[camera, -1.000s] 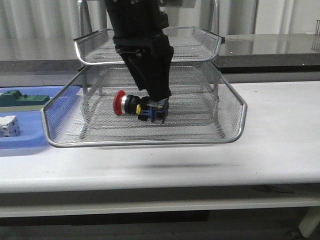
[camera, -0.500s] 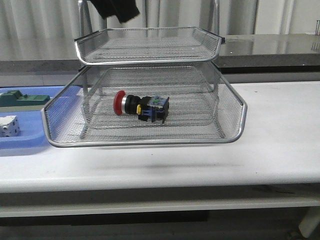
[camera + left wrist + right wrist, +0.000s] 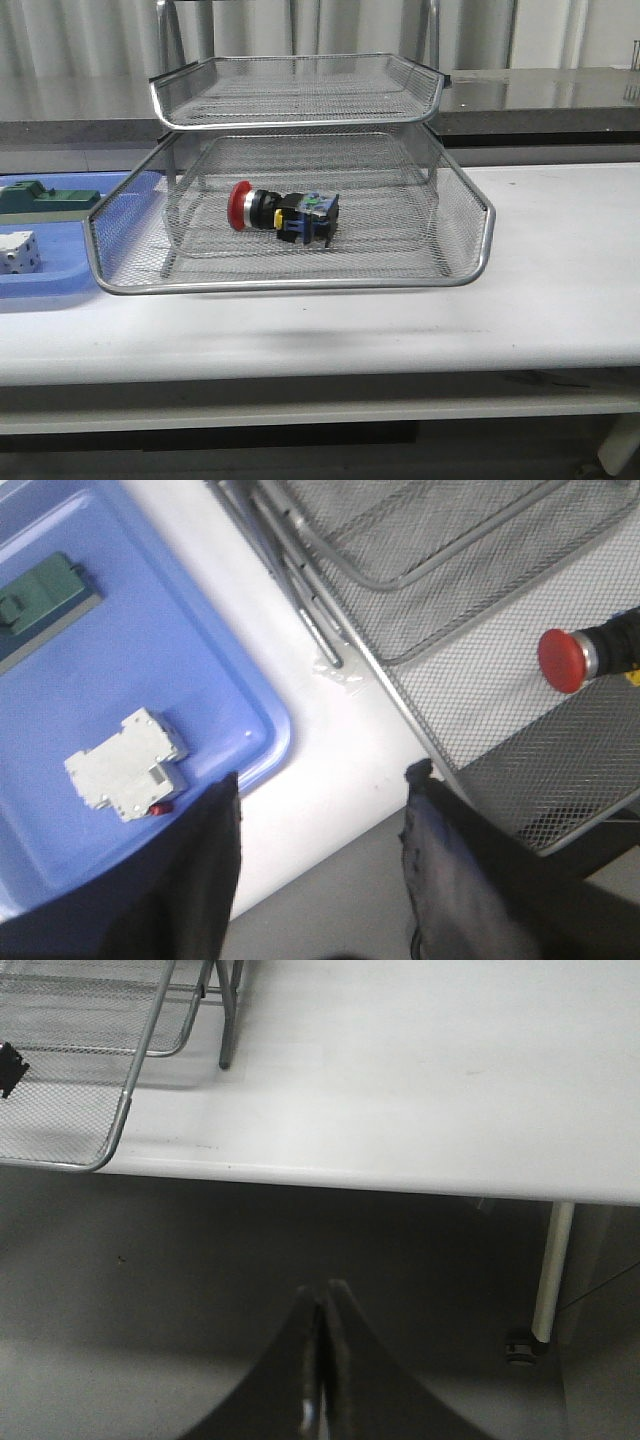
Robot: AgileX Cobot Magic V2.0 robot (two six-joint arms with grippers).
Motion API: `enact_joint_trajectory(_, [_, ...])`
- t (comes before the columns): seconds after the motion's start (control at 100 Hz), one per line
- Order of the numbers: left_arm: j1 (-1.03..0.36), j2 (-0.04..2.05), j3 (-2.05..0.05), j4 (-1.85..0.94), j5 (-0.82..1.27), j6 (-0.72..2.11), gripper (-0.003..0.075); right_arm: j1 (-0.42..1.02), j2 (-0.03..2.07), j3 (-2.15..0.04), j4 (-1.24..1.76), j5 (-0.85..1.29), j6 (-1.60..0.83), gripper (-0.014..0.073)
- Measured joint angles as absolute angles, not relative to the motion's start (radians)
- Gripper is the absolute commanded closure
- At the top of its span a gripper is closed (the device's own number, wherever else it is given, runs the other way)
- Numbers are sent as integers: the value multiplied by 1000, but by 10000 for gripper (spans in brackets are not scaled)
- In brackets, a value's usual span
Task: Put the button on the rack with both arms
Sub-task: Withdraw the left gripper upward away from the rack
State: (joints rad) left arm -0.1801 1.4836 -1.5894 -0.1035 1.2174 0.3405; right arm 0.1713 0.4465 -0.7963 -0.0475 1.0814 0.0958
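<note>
At the far left of the white table [image 3: 560, 260] lies a flat blue plastic tray [image 3: 50, 285], and on it sit a green rectangular block [image 3: 45, 198] toward the far side and a white cube-like block [image 3: 18, 251] nearer the front edge; the left wrist view shows the same white block [image 3: 125, 765] with a small red mark on one face. Just right of the tray stands the rack [image 3: 300, 200], a silver wire-mesh letter tray stack on a metal frame, its lowest visible tier the widest and reaching toward the near edge of the table. The button [image 3: 282, 213] lies on its side on the mesh floor of that lower tier, a little left of the tier's centre, its red mushroom head pointing left and its blue-black rear block, with yellow and green marks, pointing right. Nothing touches it. Neither arm appears in the front view. In the left wrist view the left gripper [image 3: 320, 865] hangs above the near table edge between the blue tray and the rack, its two dark fingers [image 3: 190, 880] spread wide apart with nothing between them. In the right wrist view the right gripper [image 3: 322, 1360] is off the near edge of the table, right of the rack's corner, its fingers pressed together and empty.
</note>
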Motion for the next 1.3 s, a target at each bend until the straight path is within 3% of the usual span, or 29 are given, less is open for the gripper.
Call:
enact_joint_trajectory(0.23, [-114, 1237, -1326, -104, 1017, 335, 372, 171, 447, -796, -47, 1081, 96, 664])
enact_joint_trajectory(0.71, [-114, 672, -718, -111, 498, 287, 372, 171, 447, -796, -47, 1081, 96, 664])
enact_joint_trajectory(1.3, [-109, 237, -328, -140, 253, 264, 374, 171, 447, -796, -47, 1081, 96, 664])
